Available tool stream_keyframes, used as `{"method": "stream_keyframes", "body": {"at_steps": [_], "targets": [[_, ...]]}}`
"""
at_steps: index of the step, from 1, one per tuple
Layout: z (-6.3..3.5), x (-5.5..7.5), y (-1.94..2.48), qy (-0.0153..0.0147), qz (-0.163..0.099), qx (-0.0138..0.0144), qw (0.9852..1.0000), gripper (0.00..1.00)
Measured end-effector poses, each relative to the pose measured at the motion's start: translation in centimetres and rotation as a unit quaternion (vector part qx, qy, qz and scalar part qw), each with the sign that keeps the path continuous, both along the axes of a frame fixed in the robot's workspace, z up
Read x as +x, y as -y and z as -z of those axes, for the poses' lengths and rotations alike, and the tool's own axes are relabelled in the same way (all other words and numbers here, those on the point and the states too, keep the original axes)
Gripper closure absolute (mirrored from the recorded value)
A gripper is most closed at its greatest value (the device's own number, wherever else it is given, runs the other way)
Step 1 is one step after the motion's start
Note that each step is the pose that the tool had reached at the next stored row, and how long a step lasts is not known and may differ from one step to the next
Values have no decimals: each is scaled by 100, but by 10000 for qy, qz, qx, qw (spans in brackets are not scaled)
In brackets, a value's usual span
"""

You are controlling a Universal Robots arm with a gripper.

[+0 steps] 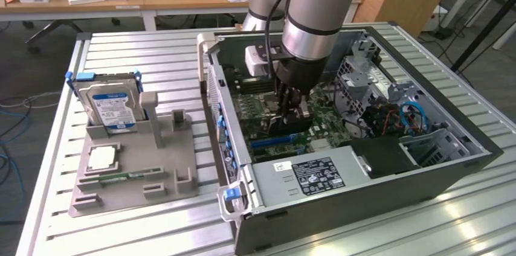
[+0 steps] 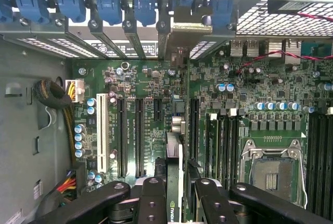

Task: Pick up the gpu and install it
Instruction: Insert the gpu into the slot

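Note:
The gpu [image 1: 289, 126] is a thin dark card standing on edge inside the open computer case [image 1: 451, 165], low over the green motherboard [image 1: 256, 110]. My gripper [image 1: 290, 104] reaches straight down into the case and is shut on the card's upper edge. In the wrist view the gpu [image 2: 174, 153] runs edge-on between my two black fingers [image 2: 153, 195]. It lines up with a long slot among the expansion slots [image 2: 139, 130]. Its pale metal end bracket [image 2: 193, 28] sits at the case's rear slot openings. My gripper [image 2: 179, 195] holds it from both sides.
On a grey holder tray [image 1: 153, 192] at the exterior view's left stand a silver blue-labelled hard drive [image 1: 113, 108] and a narrow green memory stick [image 1: 121, 177]. Inside the case are the power supply [image 1: 315, 174], the drive cage [image 1: 435, 147], blue cables [image 1: 411, 117] and the processor socket [image 2: 270, 169].

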State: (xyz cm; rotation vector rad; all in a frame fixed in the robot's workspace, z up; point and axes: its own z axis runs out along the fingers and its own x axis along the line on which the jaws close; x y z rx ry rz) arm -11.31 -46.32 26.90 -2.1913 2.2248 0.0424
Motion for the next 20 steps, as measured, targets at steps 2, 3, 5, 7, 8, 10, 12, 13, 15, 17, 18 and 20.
{"method": "stream_keyframes", "body": {"at_steps": [2,3,5,7,8,10,12,13,15,17,18,20], "targets": [[11,0,0,1,0,1,10000,74],[15,-2,0,0,0,0,10000,74],[19,-3,0,0,0,-1,10000,74],[20,-4,0,0,0,-1,10000,74],[22,-5,0,0,0,0,10000,74],[23,-10,-1,0,0,1,10000,74],[23,-13,-1,1,0,1,10000,74],[22,-17,0,0,0,0,10000,74],[22,-21,0,0,0,0,10000,74],[23,-23,0,0,0,1,10000,74],[24,-25,0,1,0,0,10000,74],[35,-30,0,0,-4,-1,10000,74]]}}
